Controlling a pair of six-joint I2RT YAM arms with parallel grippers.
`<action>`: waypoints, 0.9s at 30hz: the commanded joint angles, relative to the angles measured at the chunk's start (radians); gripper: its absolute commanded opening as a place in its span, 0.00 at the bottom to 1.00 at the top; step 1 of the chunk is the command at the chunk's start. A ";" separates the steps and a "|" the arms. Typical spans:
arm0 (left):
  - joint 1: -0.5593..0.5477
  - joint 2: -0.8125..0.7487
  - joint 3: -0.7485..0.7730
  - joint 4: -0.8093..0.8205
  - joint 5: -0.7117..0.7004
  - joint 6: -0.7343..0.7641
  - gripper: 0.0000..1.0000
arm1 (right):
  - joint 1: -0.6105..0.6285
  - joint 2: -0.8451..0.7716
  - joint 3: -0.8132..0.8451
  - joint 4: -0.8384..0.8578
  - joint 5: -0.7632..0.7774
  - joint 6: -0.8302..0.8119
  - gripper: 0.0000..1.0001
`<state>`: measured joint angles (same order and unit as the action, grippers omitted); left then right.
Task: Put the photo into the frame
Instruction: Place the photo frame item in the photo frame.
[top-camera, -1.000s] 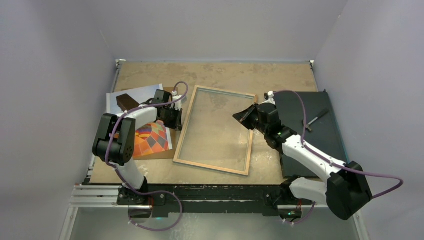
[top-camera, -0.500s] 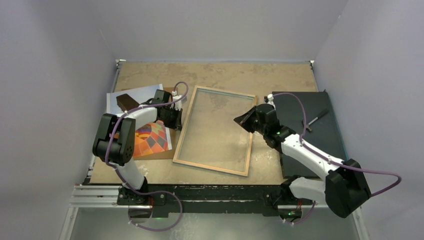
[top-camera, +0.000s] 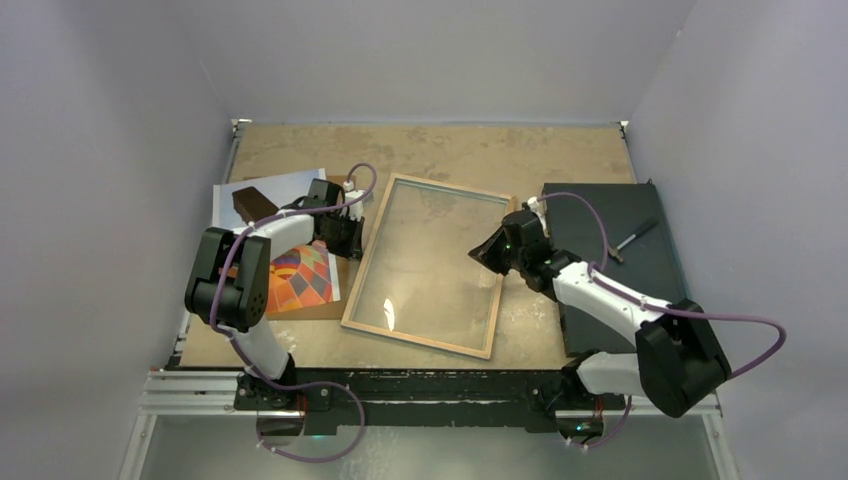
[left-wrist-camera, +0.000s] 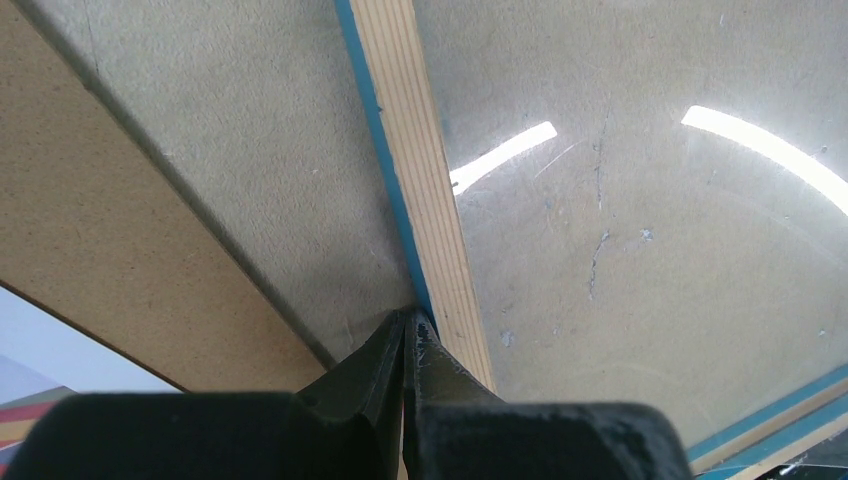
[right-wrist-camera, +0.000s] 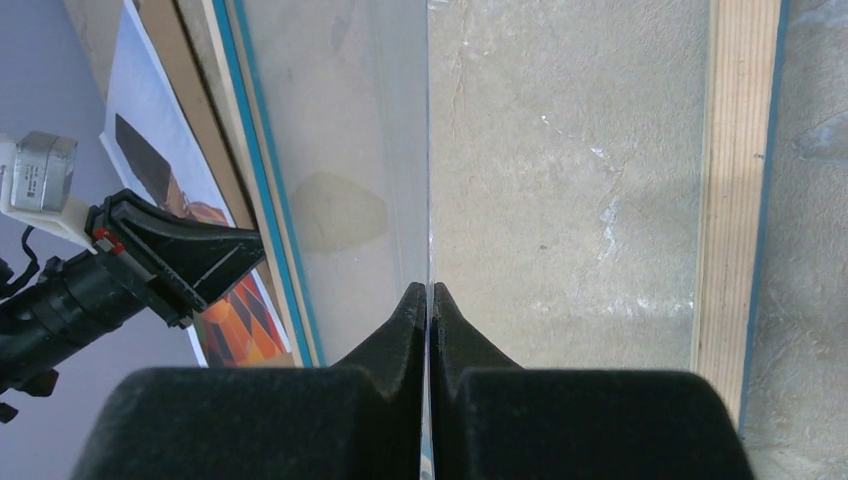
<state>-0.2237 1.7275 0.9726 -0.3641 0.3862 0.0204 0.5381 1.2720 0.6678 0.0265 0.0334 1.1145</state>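
Moved inward, the right tool (right-wrist-camera: 428, 292) pinches shut on the clear glass pane (top-camera: 430, 260) of the large blue-edged wooden frame (top-camera: 415, 338), closed left tool (left-wrist-camera: 408, 325) bracing its rim, likely to admit the colourful balloon photo (top-camera: 300, 280) lying alongside

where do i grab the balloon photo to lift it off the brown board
Pinch the thin hot-air balloon photo print at its far-left corner, low from the left. It lies flat, picture up, on the plain brown backing board, leaving nothing to pinch from above; that corner seems to jut past the board, clear of the left arm.
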 joint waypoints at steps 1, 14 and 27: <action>-0.008 -0.026 0.006 0.005 0.034 0.011 0.00 | 0.012 0.005 0.028 0.023 -0.049 -0.015 0.00; -0.008 -0.009 0.002 0.014 0.034 0.011 0.00 | 0.013 -0.108 -0.030 0.209 -0.031 -0.099 0.00; -0.008 -0.008 -0.001 0.016 0.033 0.016 0.00 | 0.013 -0.029 -0.016 0.222 -0.039 -0.113 0.00</action>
<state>-0.2237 1.7275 0.9726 -0.3607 0.3855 0.0212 0.5423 1.2186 0.6388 0.2184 0.0120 1.0252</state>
